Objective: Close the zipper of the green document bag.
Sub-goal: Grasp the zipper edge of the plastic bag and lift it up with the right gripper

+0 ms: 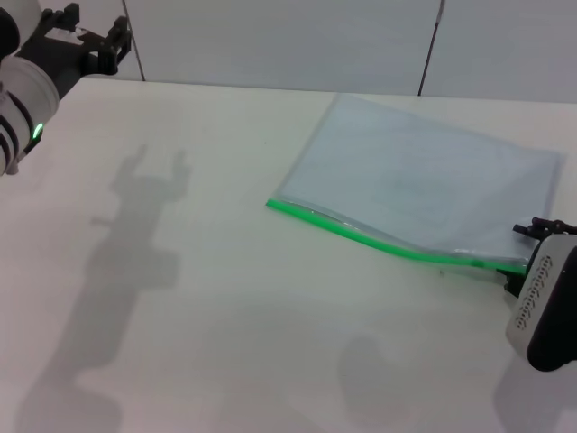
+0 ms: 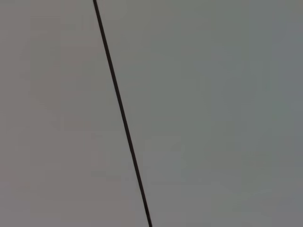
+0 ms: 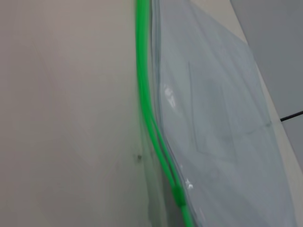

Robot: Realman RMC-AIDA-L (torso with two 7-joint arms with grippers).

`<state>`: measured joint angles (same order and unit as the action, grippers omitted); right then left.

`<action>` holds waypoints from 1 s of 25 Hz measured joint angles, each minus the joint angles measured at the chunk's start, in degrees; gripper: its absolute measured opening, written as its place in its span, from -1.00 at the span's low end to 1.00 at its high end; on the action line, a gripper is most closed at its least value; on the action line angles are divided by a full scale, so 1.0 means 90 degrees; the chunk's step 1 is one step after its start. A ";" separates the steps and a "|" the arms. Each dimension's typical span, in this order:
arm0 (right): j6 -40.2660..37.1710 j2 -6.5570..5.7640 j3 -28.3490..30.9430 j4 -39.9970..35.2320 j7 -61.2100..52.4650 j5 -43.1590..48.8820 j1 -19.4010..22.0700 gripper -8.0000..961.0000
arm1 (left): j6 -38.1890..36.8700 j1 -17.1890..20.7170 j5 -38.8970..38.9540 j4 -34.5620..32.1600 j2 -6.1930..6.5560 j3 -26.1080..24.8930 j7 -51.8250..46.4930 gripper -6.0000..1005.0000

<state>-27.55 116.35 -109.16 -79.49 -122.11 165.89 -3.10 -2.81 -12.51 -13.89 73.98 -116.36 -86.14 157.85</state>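
Note:
The green document bag lies flat on the right half of the white table, a translucent bluish-grey pouch. Its zipper is the bright green strip along the near long edge. My right gripper sits at the right end of that strip, where the edge lifts slightly off the table. In the right wrist view the zipper runs close past the camera as two thin green strands that meet at a small green slider. My left gripper hangs raised and open at the far left back, away from the bag.
The white table stretches bare to the left of the pouch, with arm shadows on it. Grey wall panels with a dark seam stand behind the table's back edge.

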 joint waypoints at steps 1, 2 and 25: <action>0.0045 -0.0003 0.0021 0.0090 -0.0007 0.0001 -0.0066 0.16 | 0.0000 -0.0005 0.0000 -0.0003 0.0000 0.0009 0.0000 0.21; 0.0073 -0.0003 0.0046 0.0168 -0.0015 0.0001 -0.0127 0.16 | 0.0000 -0.0012 0.0000 -0.0005 0.0000 0.0016 0.0001 0.21; 0.0443 0.0002 0.0343 0.0411 -0.0034 0.0005 -0.0320 0.07 | 0.0000 -0.0042 0.0000 -0.0007 0.0000 0.0060 0.0000 0.21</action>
<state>-23.56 116.37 -106.07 -75.79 -122.42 165.94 -5.98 -2.81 -12.89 -13.89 73.92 -116.36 -85.60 157.85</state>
